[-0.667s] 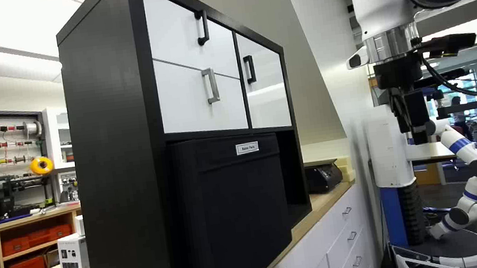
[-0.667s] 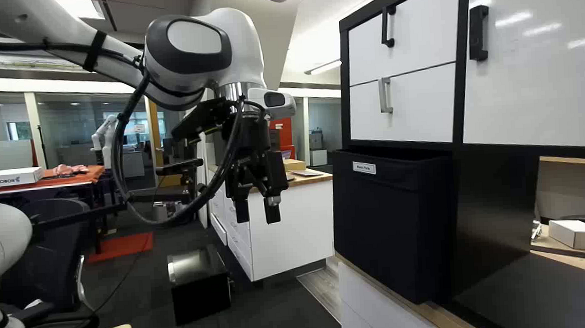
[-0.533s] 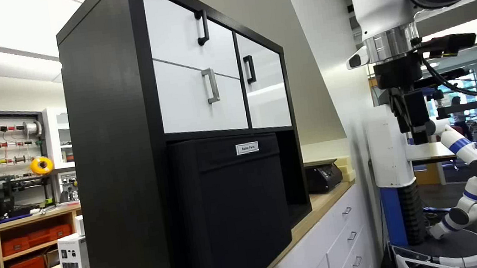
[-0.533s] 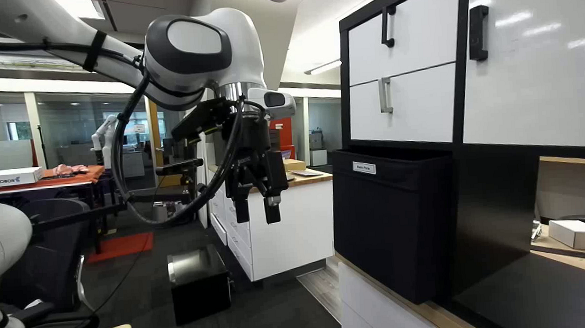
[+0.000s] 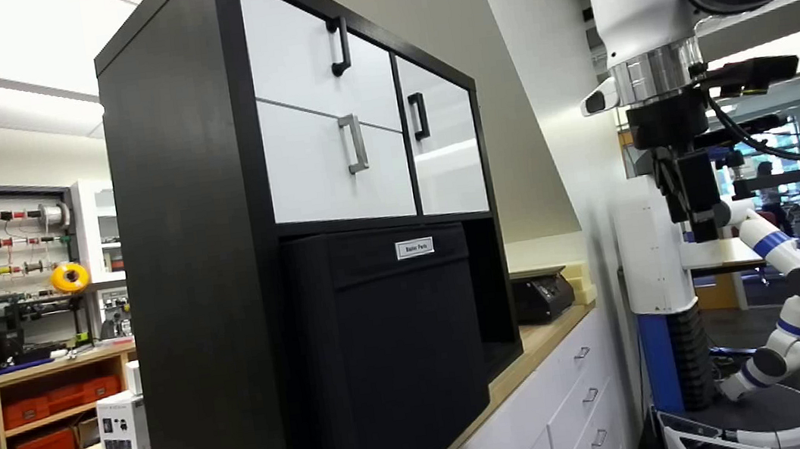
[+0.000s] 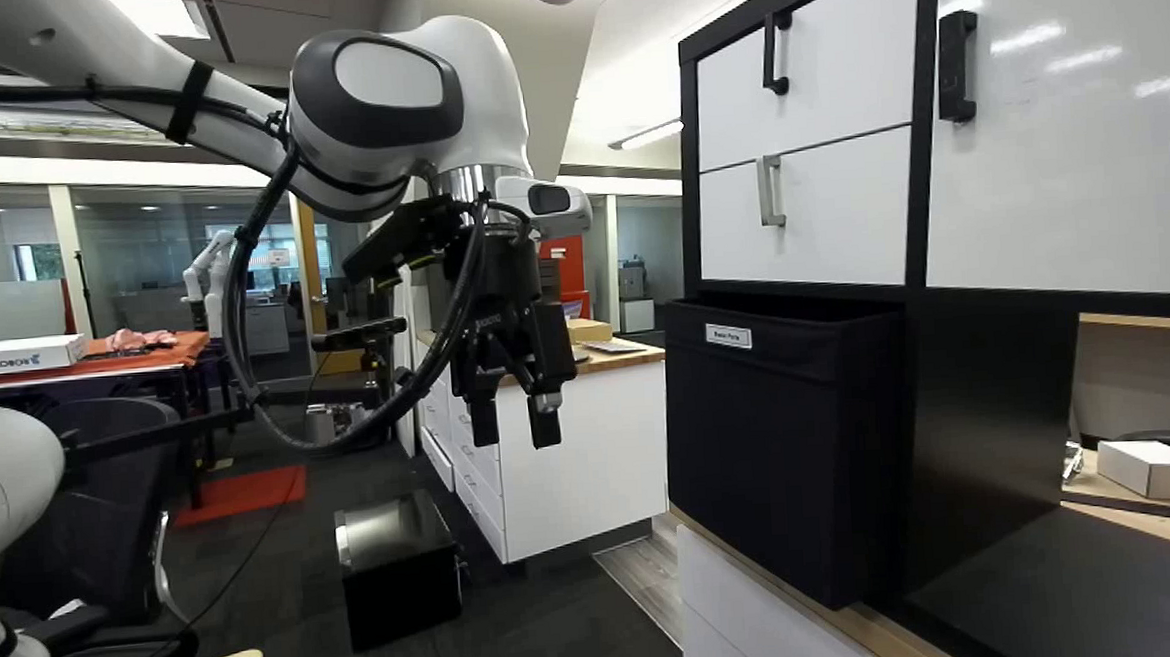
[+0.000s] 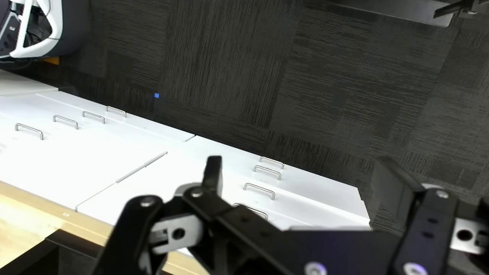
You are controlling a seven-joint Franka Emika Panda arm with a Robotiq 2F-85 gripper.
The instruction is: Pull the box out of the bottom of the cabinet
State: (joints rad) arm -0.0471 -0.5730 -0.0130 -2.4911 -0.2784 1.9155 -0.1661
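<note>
The box point(image 5: 411, 345) is a large matte-black bin with a white label. It stands in the lower part of the cabinet point(image 5: 188, 243) and sticks out past its front. In an exterior view, the box point(image 6: 751, 440) shows its open top just under the white drawer fronts of the cabinet point(image 6: 809, 212). My gripper point(image 6: 515, 430) is open and empty, pointing down, in front of the box and apart from it. It also hangs at the right in an exterior view point(image 5: 703, 227). In the wrist view the fingers point(image 7: 300, 168) are wide apart with nothing between them.
The wooden counter point(image 7: 23, 217) under the cabinet has white drawers with metal handles point(image 7: 259, 191). A black device point(image 5: 542, 297) stands beside the cabinet. A black bin point(image 6: 397, 569) is on the floor. A white mobile robot point(image 5: 746, 434) stands beyond the counter.
</note>
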